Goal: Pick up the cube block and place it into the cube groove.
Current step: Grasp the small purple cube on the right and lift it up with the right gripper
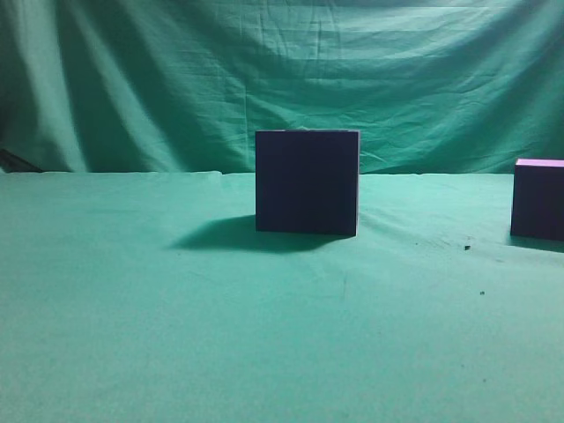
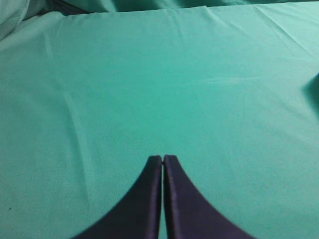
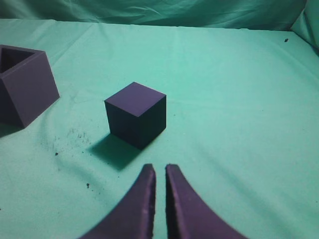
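The right gripper (image 3: 160, 172) sits at the bottom centre of its wrist view, its two dark fingers nearly together with only a thin slit between them, holding nothing. Just above it in that frame, apart from the fingertips, stands the cube block (image 3: 135, 114) on the green cloth (image 3: 239, 99), one vertical edge turned towards the camera, so it sits diagonal to the fingers. Being a cube, it has no long axis. To grasp it well, I judge the jaws must first spread wider than the block and the wrist turn to meet two flat opposite faces. The cube groove (image 3: 22, 84) stands at the left edge, cavity upward. The left gripper (image 2: 163, 159) is closed and empty over bare cloth.
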`<control>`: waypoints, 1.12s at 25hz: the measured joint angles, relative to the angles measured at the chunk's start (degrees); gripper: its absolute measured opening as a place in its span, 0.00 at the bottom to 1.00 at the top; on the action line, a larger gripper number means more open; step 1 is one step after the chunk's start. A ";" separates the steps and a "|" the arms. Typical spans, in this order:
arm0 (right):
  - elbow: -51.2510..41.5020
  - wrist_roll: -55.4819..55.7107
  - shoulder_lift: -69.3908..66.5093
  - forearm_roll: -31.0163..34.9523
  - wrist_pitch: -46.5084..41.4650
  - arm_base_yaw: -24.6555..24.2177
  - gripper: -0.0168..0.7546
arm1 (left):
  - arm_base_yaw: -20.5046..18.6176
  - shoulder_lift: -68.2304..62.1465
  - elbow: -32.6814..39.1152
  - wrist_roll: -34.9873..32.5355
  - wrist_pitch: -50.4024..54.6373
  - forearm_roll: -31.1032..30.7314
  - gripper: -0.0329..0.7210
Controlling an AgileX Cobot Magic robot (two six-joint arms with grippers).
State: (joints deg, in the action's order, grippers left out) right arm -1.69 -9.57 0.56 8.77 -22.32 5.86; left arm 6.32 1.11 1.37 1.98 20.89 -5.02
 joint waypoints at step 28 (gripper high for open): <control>0.00 1.98 0.00 12.12 14.12 0.00 0.08 | 0.00 0.00 0.00 0.00 0.00 0.00 0.04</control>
State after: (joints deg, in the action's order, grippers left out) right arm -1.69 -7.59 0.56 20.89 -8.20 5.86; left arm 6.32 1.11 1.37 1.98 20.89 -5.02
